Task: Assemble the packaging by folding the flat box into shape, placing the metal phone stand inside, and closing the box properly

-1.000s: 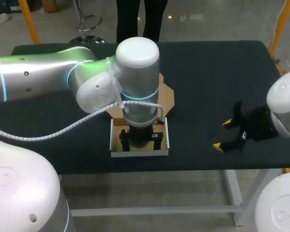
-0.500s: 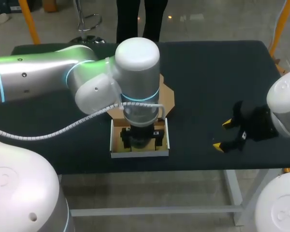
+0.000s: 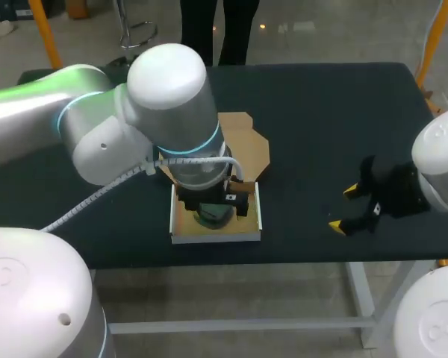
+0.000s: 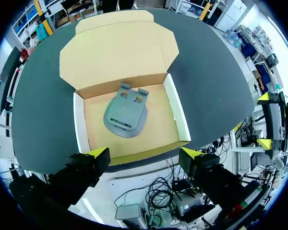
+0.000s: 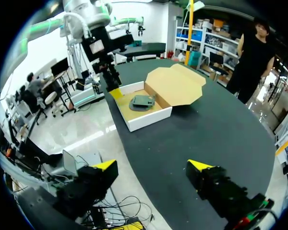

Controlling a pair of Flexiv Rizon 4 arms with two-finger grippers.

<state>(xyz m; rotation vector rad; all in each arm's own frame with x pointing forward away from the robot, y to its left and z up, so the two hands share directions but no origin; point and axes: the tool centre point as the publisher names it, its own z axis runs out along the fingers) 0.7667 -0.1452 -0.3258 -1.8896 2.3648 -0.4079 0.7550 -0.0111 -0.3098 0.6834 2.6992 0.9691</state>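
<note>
The cardboard box [image 4: 176,112] stands folded, white outside and brown inside, with its lid flap [image 4: 117,48] lying open behind it. A grey metal phone stand [image 4: 126,115] lies flat on the box floor. My left gripper [image 4: 146,154] hangs open above the box's front wall with nothing between its fingers. In the head view the left wrist covers the back part of the box [image 3: 215,236], and the lid flap [image 3: 248,143] shows behind. My right gripper [image 3: 343,208] is open and empty over the table, well to the right of the box [image 5: 149,117].
The dark table [image 3: 321,112] has bare surface around the box and to its right. Its front edge runs just before the box. The left arm [image 3: 97,127] reaches in across the left half of the table.
The left arm has swung to the left and lifted a little, uncovering more of the lid flap and the box's inside. The right arm has kept still.
</note>
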